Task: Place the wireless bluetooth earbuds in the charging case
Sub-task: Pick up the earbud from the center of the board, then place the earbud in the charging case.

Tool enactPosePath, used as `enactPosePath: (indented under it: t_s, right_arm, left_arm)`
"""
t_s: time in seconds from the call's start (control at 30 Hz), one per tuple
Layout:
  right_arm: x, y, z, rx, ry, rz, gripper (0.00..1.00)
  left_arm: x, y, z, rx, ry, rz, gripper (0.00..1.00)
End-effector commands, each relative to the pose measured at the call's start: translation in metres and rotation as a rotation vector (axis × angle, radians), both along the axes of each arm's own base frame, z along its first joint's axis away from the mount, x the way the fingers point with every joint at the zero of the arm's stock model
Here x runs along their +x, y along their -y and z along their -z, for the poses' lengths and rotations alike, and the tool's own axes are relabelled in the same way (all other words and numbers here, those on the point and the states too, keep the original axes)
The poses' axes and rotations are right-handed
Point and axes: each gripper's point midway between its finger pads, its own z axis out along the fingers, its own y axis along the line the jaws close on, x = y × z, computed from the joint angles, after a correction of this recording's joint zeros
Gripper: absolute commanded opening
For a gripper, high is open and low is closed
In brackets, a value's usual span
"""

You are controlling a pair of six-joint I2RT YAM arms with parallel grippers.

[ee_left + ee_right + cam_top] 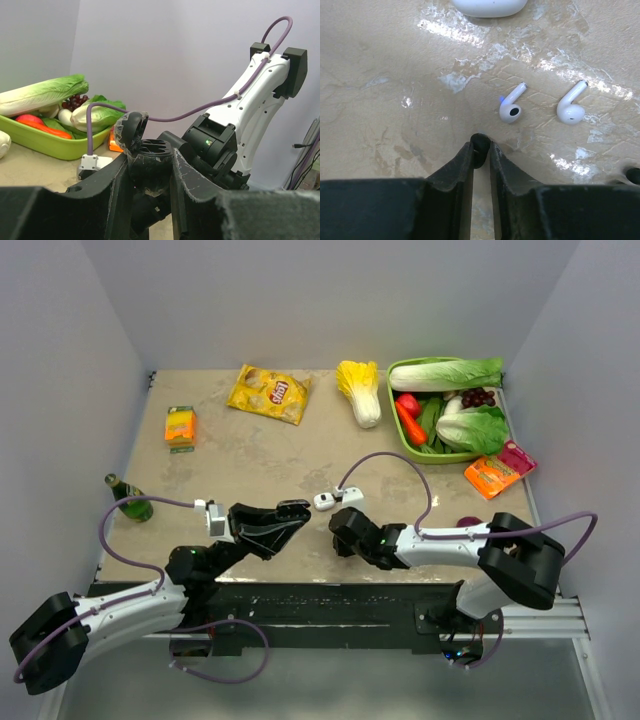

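Note:
My left gripper is shut on a black charging case, held upright with its lid swung open and its sockets showing. In the top view this gripper hangs just left of the right gripper. Low over the table, my right gripper has its tips closing on a small black earbud. Two white earbuds lie on the table just beyond those tips, to the right. A white charging case sits farther ahead, cut off by the frame's top edge.
A green tray of vegetables stands at the back right, an orange packet beside it. A cabbage, a yellow chips bag and an orange box lie along the back. A green bottle lies at the left edge.

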Motion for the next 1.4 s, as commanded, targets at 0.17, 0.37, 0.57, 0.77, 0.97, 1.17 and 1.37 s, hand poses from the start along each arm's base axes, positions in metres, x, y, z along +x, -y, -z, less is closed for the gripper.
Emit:
enactPosePath:
  t_s: [0.17, 0.37, 0.57, 0.77, 0.97, 1.17, 1.37]
  right_arm:
    - [0.004, 0.006, -0.014, 0.002, 0.034, 0.015, 0.00]
    - [0.007, 0.024, -0.116, 0.045, 0.228, -0.014, 0.00]
    - [-0.007, 0.031, -0.213, 0.073, 0.388, -0.183, 0.00]
    - [-0.059, 0.012, -0.283, 0.259, 0.462, -0.527, 0.00]
    - [-0.098, 0.009, -0.291, 0.269, 0.427, -0.763, 0.00]
    - [-0.126, 0.009, -0.280, 0.271, 0.371, -0.917, 0.00]
    - [-0.131, 0.005, -0.267, 0.252, 0.349, -0.970, 0.00]
  left_arm:
    - [-0.016, -0.023, 0.127, 0.200, -0.166, -0.008, 0.00]
    - [-0.016, -0.022, 0.122, 0.189, -0.156, -0.001, 0.00]
    - [-0.022, -0.011, 0.111, 0.206, -0.106, 0.053, 0.00]
    - [-0.047, 0.011, 0.083, 0.212, -0.008, 0.241, 0.00]
    - [-0.059, 0.029, 0.076, 0.268, 0.027, 0.377, 0.00]
    - [-0.066, 0.041, 0.060, 0.264, 0.057, 0.465, 0.00]
    - [-0.071, 0.050, 0.053, 0.256, 0.055, 0.542, 0.00]
